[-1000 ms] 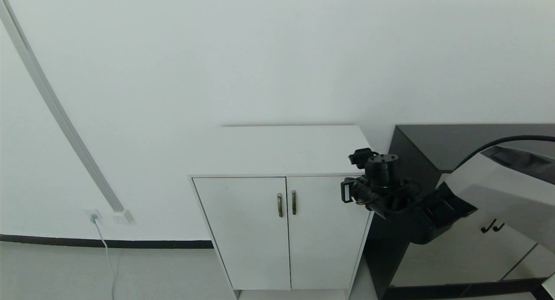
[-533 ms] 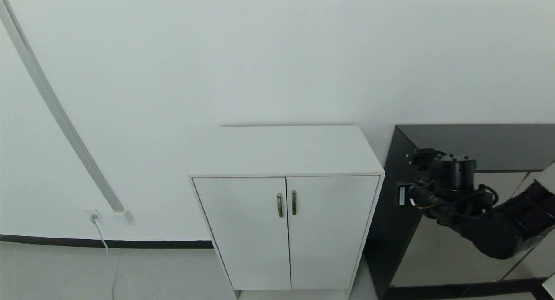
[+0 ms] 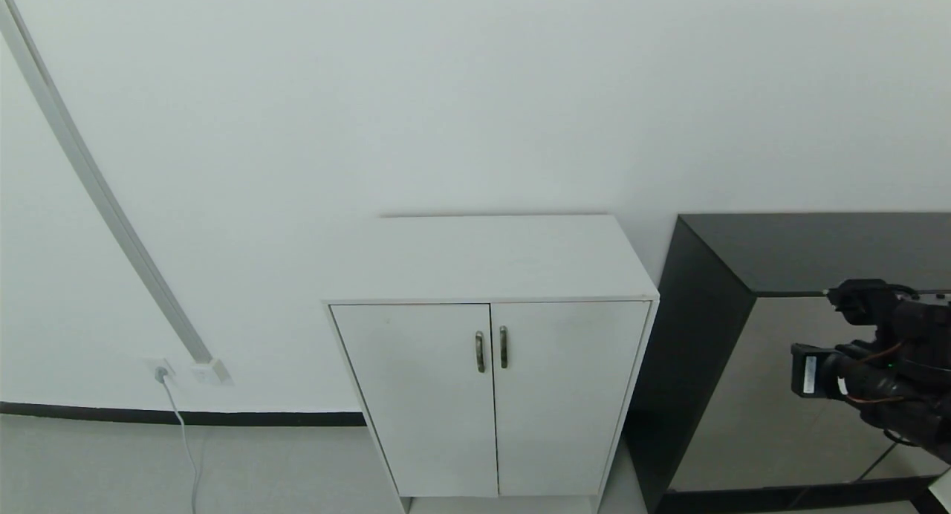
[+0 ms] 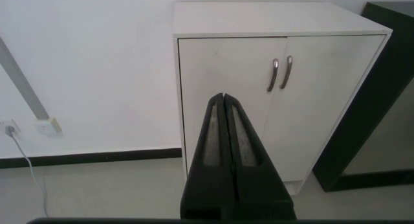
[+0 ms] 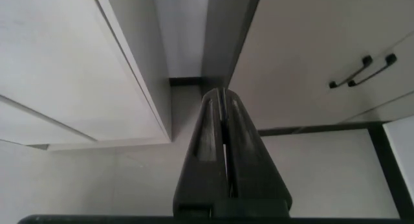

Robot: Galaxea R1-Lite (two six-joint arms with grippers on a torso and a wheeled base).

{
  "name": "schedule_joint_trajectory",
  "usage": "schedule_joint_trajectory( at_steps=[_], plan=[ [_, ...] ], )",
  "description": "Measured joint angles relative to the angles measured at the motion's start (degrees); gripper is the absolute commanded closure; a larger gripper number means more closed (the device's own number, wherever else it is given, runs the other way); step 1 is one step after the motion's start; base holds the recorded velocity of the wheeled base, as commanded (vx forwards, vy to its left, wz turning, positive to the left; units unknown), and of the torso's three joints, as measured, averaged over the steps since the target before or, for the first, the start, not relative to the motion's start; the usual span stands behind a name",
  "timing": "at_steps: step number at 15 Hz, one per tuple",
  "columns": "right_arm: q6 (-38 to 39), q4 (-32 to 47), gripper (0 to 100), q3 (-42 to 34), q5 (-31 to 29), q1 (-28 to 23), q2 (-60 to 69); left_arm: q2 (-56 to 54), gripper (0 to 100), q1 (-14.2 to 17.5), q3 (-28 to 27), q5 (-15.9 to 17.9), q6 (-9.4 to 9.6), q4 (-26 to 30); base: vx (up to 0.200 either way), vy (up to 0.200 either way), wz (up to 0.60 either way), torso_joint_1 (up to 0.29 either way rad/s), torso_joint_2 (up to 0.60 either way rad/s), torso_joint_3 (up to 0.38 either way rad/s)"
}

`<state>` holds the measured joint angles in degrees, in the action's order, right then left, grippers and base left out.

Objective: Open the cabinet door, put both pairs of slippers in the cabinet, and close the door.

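White cabinet (image 3: pixel 490 365) is standing against wall w/ both doors shut. L gripper (image 4: pixel 223 100) is facing it, jaws pressed together, empty. R gripper (image 5: pixel 224 94) is hanging, prob. by dark-framed unit (image 3: pixel 691 336), jaws likewise closed on nothing.

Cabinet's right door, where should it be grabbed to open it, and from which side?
Take its handle, the slim upright bar at the door's inner edge, from the front, closing across it sideways; the shut door is otherwise flat.
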<state>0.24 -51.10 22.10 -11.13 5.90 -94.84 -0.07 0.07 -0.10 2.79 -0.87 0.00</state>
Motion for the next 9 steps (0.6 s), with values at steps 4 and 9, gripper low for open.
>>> schedule_joint_trajectory(
  at_steps=[4,9],
  plan=[
    [-2.27,0.35,100,-6.56,0.62,-1.08,7.83,0.0,100,0.0,0.0,0.0,0.0,0.0,0.0,0.0,0.0,0.0,0.0,0.0],
    [-3.04,1.21,100,-14.03,2.54,-1.17,16.98,0.0,100,0.0,0.0,0.0,0.0,0.0,0.0,0.0,0.0,0.0,0.0,0.0]
  ],
)
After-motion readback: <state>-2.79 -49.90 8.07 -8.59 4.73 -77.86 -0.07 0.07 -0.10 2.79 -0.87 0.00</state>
